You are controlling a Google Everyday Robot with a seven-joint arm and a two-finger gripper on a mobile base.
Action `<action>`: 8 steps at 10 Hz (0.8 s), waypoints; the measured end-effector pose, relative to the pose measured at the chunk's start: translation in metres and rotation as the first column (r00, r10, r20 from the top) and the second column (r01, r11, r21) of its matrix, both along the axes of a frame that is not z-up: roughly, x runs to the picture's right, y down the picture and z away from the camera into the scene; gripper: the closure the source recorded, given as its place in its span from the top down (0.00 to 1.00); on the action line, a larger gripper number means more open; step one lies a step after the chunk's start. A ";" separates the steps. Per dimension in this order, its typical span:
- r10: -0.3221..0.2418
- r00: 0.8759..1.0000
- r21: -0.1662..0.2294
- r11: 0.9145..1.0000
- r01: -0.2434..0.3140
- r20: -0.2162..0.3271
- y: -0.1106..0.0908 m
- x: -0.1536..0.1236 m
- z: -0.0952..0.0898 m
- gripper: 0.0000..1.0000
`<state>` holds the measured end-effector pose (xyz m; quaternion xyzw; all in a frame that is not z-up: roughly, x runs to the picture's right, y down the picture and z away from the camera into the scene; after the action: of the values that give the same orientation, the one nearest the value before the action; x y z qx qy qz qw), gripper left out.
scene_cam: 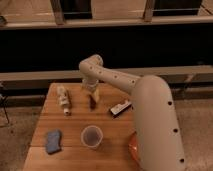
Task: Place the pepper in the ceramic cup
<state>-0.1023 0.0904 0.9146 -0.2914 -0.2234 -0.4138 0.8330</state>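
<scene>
The pepper (93,103) is a small dark red slim thing near the far middle of the wooden table (75,125). My gripper (94,95) hangs straight down over it, its tips right at the pepper's top end. The ceramic cup (92,136) is a small pale round cup with a dark inside, standing toward the table's front, well in front of the pepper and gripper.
A white tube-like bottle (63,99) lies at the far left. A black-and-white block (120,108) lies right of the pepper. A blue cloth (53,141) lies at the front left. An orange-red bowl (133,146) peeks out behind my arm at the front right.
</scene>
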 end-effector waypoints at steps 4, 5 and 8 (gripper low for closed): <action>-0.089 0.996 -0.035 0.995 0.088 -0.022 0.017 0.002 0.009 0.70; -0.110 0.994 -0.045 0.993 0.109 -0.028 0.020 0.003 0.011 0.62; -0.133 0.990 -0.062 0.990 0.131 -0.040 0.025 0.007 0.013 0.32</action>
<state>-0.0950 0.1156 0.9275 -0.3390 -0.1975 -0.4547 0.7996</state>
